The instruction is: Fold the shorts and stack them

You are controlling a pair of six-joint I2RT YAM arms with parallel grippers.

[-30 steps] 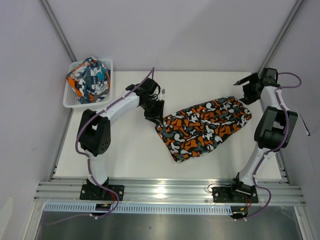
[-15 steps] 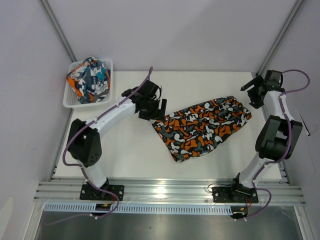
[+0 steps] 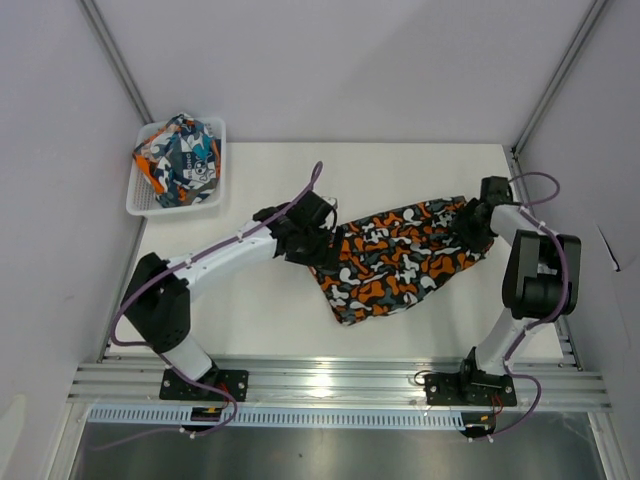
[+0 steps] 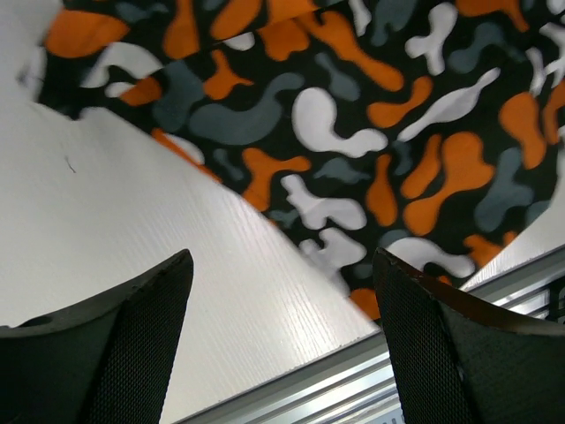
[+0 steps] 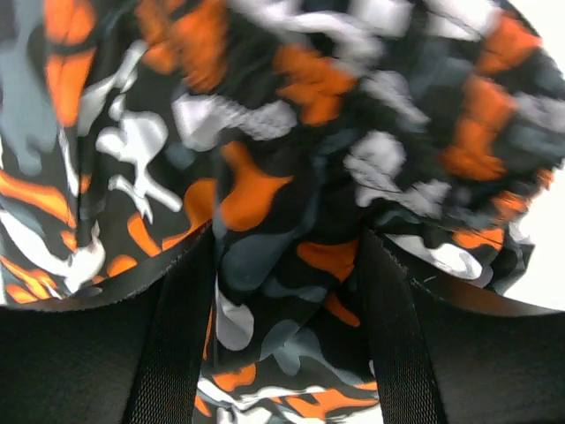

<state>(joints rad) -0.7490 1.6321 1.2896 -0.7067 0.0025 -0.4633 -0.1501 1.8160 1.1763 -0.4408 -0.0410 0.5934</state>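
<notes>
The orange-black-grey-white camouflage shorts [image 3: 400, 262] lie spread across the middle of the table. My left gripper [image 3: 318, 240] is raised at their left edge. It is open [image 4: 282, 261] over bare table, and the shorts' print [image 4: 353, 115] lies just ahead of its fingertips. My right gripper [image 3: 470, 228] is down on the shorts' right end. In the right wrist view its jaws [image 5: 287, 265] stand apart around a bunched fold of the camouflage fabric [image 5: 265, 177], which fills the gap between both pads. The teal-blue and orange shorts [image 3: 180, 155] lie crumpled in the basket.
A white mesh basket [image 3: 135, 205] sits at the table's back left corner. The white table [image 3: 250, 300] ends at an aluminium rail [image 3: 330, 375] along the near edge, where both arm bases are bolted. Grey walls and frame posts stand close on both sides.
My left gripper opened and shifted slightly at the shorts' left edge. My right gripper dropped from the back right corner onto the shorts' right end, and that end has bunched up.
</notes>
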